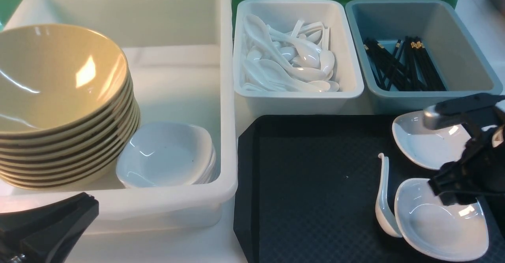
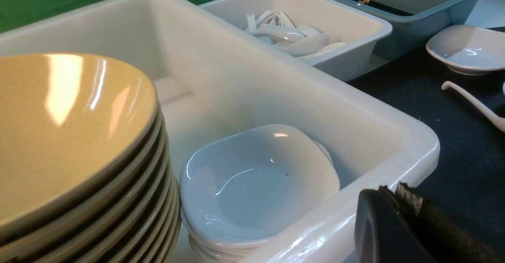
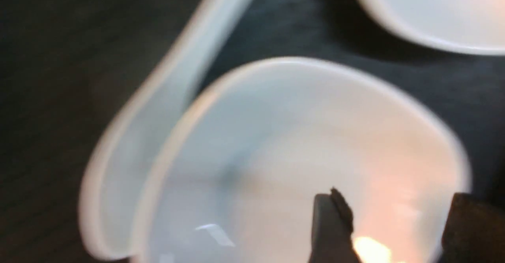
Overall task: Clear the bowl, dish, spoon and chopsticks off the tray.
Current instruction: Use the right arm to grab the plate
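The left gripper [image 1: 79, 211] is held up at far left, jaws pressed together on nothing, in front of the big bin [image 1: 227, 97]. Inside the bin, stacked bowls [image 1: 59, 97] stand just beside stacked dishes [image 1: 165, 156]. Next is the spoon bin [image 1: 300, 96], heaped with spoons [image 1: 288, 63], and the tray [image 1: 315, 200] lies before it. On the tray's right part lies the spoon [image 1: 384, 200], scoop against the near dish [image 1: 438, 227]; the far dish [image 1: 422, 148] sits behind, apart. Chopsticks [image 1: 402, 63] lie in the blue bin [image 1: 465, 38]. The right gripper [image 1: 446, 192] hangs over the near dish, jaws wide; contact is too blurred to tell.
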You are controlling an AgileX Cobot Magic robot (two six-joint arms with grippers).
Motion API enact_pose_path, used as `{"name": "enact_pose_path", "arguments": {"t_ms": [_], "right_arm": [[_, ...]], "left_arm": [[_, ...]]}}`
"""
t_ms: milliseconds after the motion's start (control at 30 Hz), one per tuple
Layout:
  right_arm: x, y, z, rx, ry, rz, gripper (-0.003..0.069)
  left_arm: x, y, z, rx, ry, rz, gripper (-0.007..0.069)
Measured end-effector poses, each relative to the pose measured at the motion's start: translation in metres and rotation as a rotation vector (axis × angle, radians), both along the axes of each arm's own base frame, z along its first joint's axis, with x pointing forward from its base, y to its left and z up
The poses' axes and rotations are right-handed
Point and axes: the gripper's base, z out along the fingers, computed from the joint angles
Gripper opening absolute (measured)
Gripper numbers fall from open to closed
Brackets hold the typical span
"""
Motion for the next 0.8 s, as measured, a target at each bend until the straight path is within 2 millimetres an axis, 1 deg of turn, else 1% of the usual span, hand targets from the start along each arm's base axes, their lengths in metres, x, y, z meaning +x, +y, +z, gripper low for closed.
{"name": "enact_pose_path", "arguments": {"t_ms": [33, 133, 267, 333, 400, 433, 567, 667, 733, 800], "right_arm": [[0.002, -0.008, -0.001, -0.006, -0.002, -0.030, 0.0404], [0.008, -0.017, -0.007, -0.005, -0.012, -0.071, 0.0404], [0.019, -0.020, -0.027, -0.006, 0.020, -0.064, 0.0392], [0.022, -0.019, -0.038, -0.003, 0.056, -0.053, 0.0365], [0.023, -0.019, -0.044, -0.008, 0.080, -0.038, 0.0325], [0.023, -0.018, -0.045, -0.007, 0.081, -0.036, 0.0320], [0.022, -0.016, -0.041, 0.013, 0.091, 0.014, 0.0235], [0.017, -0.015, -0.030, 0.028, 0.078, 0.040, 0.0194], [0.012, -0.015, -0.017, 0.034, 0.049, 0.053, 0.0163], [0.009, -0.015, -0.009, 0.035, 0.027, 0.061, 0.0144]], "left_arm": [[0.000, 0.000, 0.000, 0.000, 0.000, 0.000, -0.0001], [0.000, 0.000, 0.000, 0.001, 0.000, 0.000, -0.0001], [0.000, 0.000, 0.000, 0.001, 0.000, 0.000, -0.0001], [0.000, 0.000, 0.000, 0.001, 0.000, 0.000, -0.0001], [0.000, 0.000, 0.000, 0.001, 0.000, 0.000, -0.0001], [0.000, 0.000, 0.000, 0.001, 0.000, 0.000, -0.0001], [0.000, 0.000, 0.000, 0.001, 0.000, 0.000, -0.0001], [0.000, 0.000, 0.000, 0.000, -0.002, 0.002, -0.0001], [0.000, 0.000, 0.000, 0.000, -0.002, 0.002, -0.0001], [0.000, 0.000, 0.000, 0.000, -0.002, 0.002, -0.0001]]}}
